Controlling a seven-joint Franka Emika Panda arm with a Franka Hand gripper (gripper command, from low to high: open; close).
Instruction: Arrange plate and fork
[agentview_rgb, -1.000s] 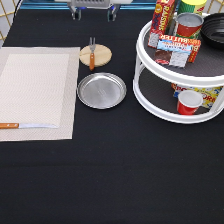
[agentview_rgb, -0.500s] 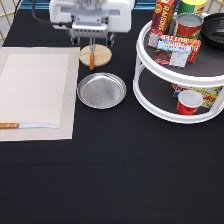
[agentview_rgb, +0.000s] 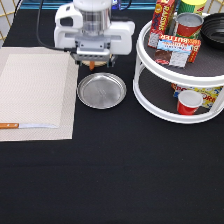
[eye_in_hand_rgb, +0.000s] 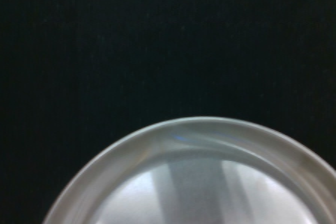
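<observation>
Big black table (agentview_rgb: 115, 175) takes up most of the scene, with loads of bare room along the near side and in the middle. On the left there's a beige placemat (agentview_rgb: 35, 95) lying flat, and a wooden-handled knife (agentview_rgb: 27, 125) lies along its near edge, long axis running left-right with the handle to the left. Over on the right is a white two-tier turntable rack (agentview_rgb: 175, 102) with cans and boxes on top and a red cup (agentview_rgb: 188, 102) on the lower shelf. The robot's white hand comes down at the far side, and the gripper (agentview_rgb: 93, 61) sits well above the table just past the far rim of the plate (agentview_rgb: 101, 90); I can't tell how far apart the fingers are or if they've got anything. The plate is a round, shallow, shiny silver dish with a raised rim, sitting flat on the black cloth between the placemat's right edge and the rack, close to both but not touching either. The wrist view shows just that curved rim (eye_in_hand_rgb: 202, 165) against black cloth. Only a tiny brown-orange bit of the fork (agentview_rgb: 91, 65) handle pokes out under the hand, pointing towards the plate; the rest is hidden.
</observation>
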